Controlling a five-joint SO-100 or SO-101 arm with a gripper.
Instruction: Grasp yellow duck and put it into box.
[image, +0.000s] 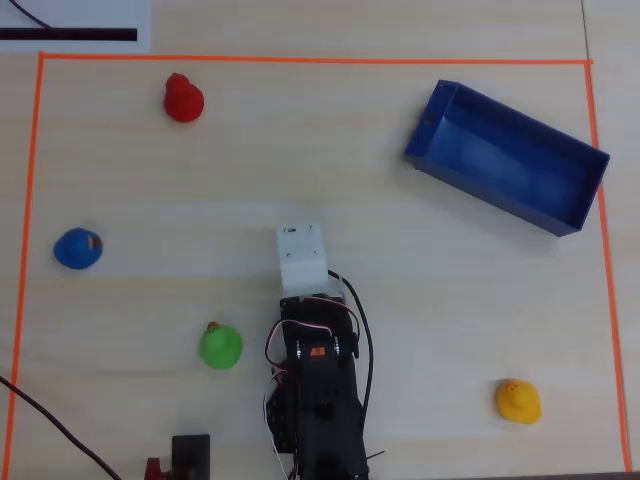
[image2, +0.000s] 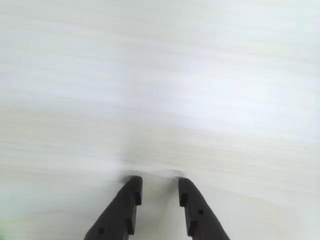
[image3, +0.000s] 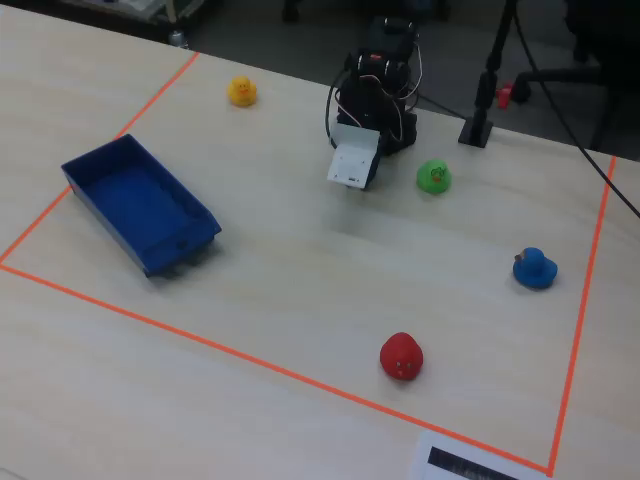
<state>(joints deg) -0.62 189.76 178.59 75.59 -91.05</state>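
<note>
The table (image3: 300, 300) had a pale wood-grain top. Orange tape (image: 300, 60) marked a rectangular zone on it. A white sheet (image: 75, 25) bearing a black bar lay outside the tape at the table edge. Beyond the far edge, the fixed view showed a dark floor (image3: 450, 50), a black stand (image3: 485, 90) and a chair base (image3: 590, 70). Lighting was even, with a soft glare on the wood in the wrist view.

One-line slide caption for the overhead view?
Arm folded at the bottom edge; yellow duck lower right, empty blue box upper right.
</note>
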